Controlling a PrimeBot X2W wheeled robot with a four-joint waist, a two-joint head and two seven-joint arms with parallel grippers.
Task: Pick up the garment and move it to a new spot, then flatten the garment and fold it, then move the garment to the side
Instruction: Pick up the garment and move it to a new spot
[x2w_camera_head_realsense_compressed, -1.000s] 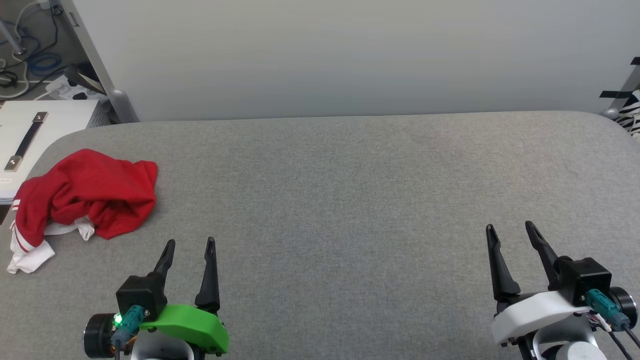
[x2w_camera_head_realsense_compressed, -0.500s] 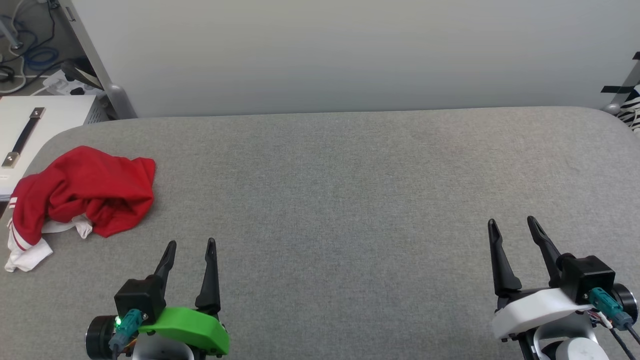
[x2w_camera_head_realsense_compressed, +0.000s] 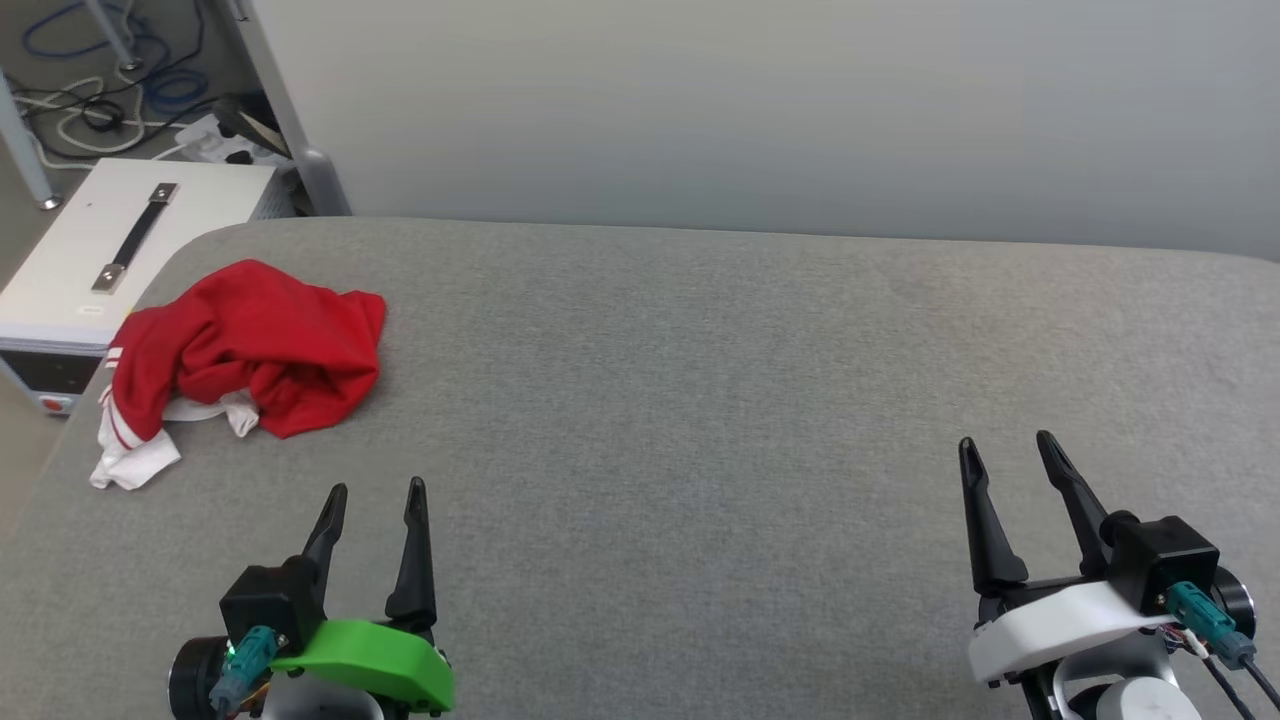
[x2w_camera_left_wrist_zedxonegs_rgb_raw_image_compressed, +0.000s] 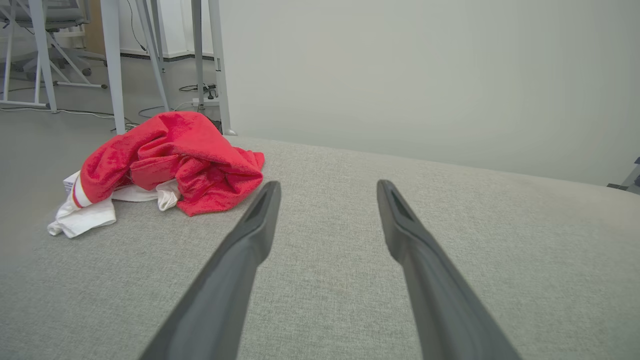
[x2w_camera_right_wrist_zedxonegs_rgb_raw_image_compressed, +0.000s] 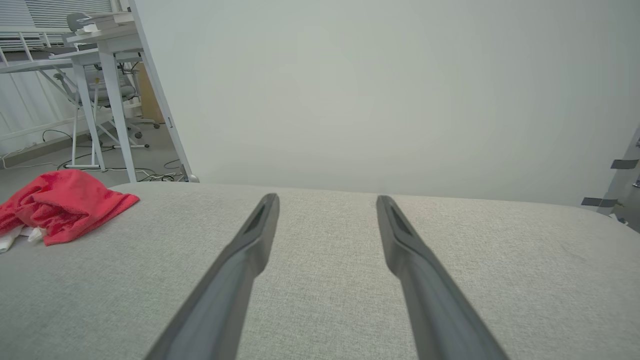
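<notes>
Head view, left to right: a white case (x2w_camera_head_realsense_compressed: 130, 250) with a black strap handle stands beside the grey padded table (x2w_camera_head_realsense_compressed: 700, 380). The garment (x2w_camera_head_realsense_compressed: 250, 345) lies crumpled on the table's far-left corner, red with white striped trim showing. The left gripper (x2w_camera_head_realsense_compressed: 377, 487) hovers near it without touching, jaws spread, nothing held. The right gripper (x2w_camera_head_realsense_compressed: 1005, 440) hovers well apart at the right, jaws likewise spread and empty.

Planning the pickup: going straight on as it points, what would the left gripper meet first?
Probably the white panel behind the table, not the garment, which lies left of its line; depth is unclear.
</notes>
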